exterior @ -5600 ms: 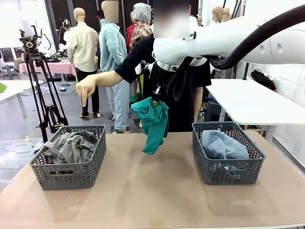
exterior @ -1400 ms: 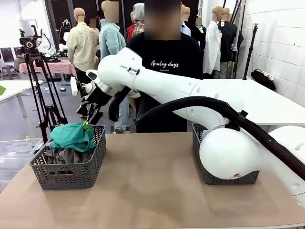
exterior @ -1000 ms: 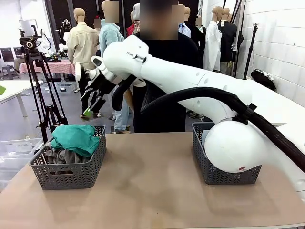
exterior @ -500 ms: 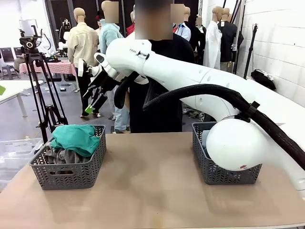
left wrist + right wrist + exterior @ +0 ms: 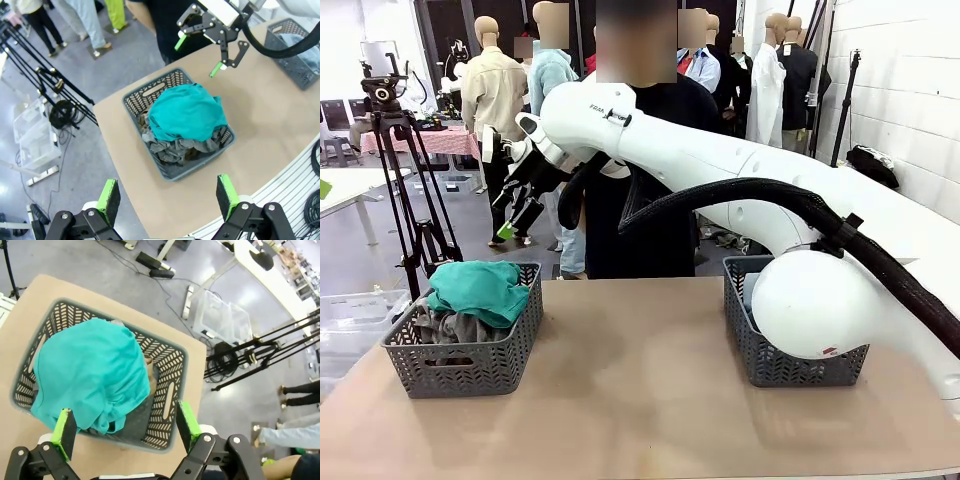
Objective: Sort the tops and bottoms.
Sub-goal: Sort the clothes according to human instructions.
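A teal-green top (image 5: pixel 478 288) lies bunched on a grey top (image 5: pixel 448 326) in the left basket (image 5: pixel 470 368). My right gripper (image 5: pixel 514 216) hangs open and empty above that basket's far rim, its arm reaching across from the right. In the right wrist view its fingers (image 5: pixel 64 432) straddle the teal top (image 5: pixel 90 372) from well above. High up on the near side of the same basket, my left gripper (image 5: pixel 167 197) is open, looking down on the teal top (image 5: pixel 187 112), the grey top (image 5: pixel 175 149) and the right gripper (image 5: pixel 198 56). The light blue denim bottoms (image 5: pixel 300 42) lie in the right basket (image 5: pixel 287 62).
A person in a black T-shirt (image 5: pixel 665 200) stands at the table's far side. My right arm's big white elbow (image 5: pixel 810 305) covers most of the right basket (image 5: pixel 738 300). A camera tripod (image 5: pixel 405 190) stands on the floor left of the table.
The teal top that hung from my right gripper over the table's middle now lies in the left basket, let go. The gripper has since risen off it and now holds still.
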`<action>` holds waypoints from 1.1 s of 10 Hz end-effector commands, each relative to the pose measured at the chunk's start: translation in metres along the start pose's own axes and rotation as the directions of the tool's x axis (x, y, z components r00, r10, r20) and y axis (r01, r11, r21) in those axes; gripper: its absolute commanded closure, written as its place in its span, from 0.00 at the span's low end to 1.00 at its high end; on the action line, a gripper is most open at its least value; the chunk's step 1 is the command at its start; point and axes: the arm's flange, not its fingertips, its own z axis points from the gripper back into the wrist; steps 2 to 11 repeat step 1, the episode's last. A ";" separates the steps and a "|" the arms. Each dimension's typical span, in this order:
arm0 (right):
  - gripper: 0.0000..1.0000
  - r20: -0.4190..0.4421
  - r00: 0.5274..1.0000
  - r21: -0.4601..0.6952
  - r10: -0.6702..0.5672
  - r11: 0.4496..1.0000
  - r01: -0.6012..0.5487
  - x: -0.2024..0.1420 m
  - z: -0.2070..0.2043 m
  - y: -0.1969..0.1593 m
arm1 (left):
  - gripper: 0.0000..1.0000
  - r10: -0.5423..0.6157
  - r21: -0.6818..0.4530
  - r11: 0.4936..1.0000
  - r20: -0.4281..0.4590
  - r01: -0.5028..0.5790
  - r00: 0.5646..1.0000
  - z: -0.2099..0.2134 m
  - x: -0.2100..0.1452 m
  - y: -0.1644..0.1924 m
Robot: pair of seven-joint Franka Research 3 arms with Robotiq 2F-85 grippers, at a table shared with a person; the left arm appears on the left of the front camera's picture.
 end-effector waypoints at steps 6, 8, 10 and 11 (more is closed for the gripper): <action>0.00 0.002 1.000 -0.004 0.017 1.000 -0.017 0.000 0.001 -0.001 | 0.00 0.003 0.001 1.000 0.004 -0.003 1.000 0.001 0.000 0.001; 0.00 0.002 1.000 -0.004 0.017 1.000 -0.017 0.000 0.001 -0.001 | 0.00 0.003 0.001 1.000 0.004 -0.003 1.000 0.001 0.000 0.001; 0.00 0.002 1.000 -0.004 0.017 1.000 -0.017 0.000 0.001 -0.001 | 0.00 0.003 0.001 1.000 0.004 -0.003 1.000 0.001 0.000 0.001; 0.00 0.002 1.000 -0.004 0.017 1.000 -0.017 0.000 0.001 -0.001 | 0.00 0.003 0.001 1.000 0.004 -0.003 1.000 0.001 0.000 0.001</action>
